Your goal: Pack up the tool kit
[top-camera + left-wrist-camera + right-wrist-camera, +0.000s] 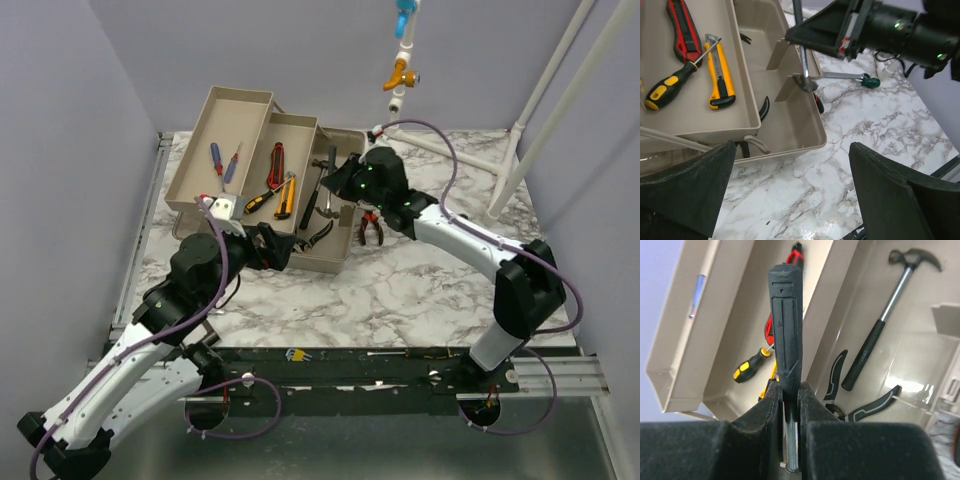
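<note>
- Left tool [283, 248]: jaws spread wide and holding nothing, high over the desk [420, 290] at the toolbox's near wall.
- Toolbox [330, 262]: beige, opened out, standing on the left half of the desk towards the far edge. Its trays step up towards the far-left corner.
- Red-handled pliers [370, 228]: lying on the desk just beside the toolbox's right wall, outside it.
- Bottom compartment: holds black pliers [834, 375] and a hammer [875, 335], which lie side by side on the floor of the box.
- Right tool [788, 387]: above the bottom compartment, jaws narrow and clamped on a black-handled item [786, 325]. The ribbed handle sticks out past the fingertips. A metal shaft shows on the other side of the grip; its working end cannot be identified.
- Middle tray [300, 125]: holds a red knife [276, 160], a yellow knife [286, 197] and a yellow-and-black screwdriver [262, 198].
- Farthest tray [235, 105]: holds two blue screwdrivers, close together.
</note>
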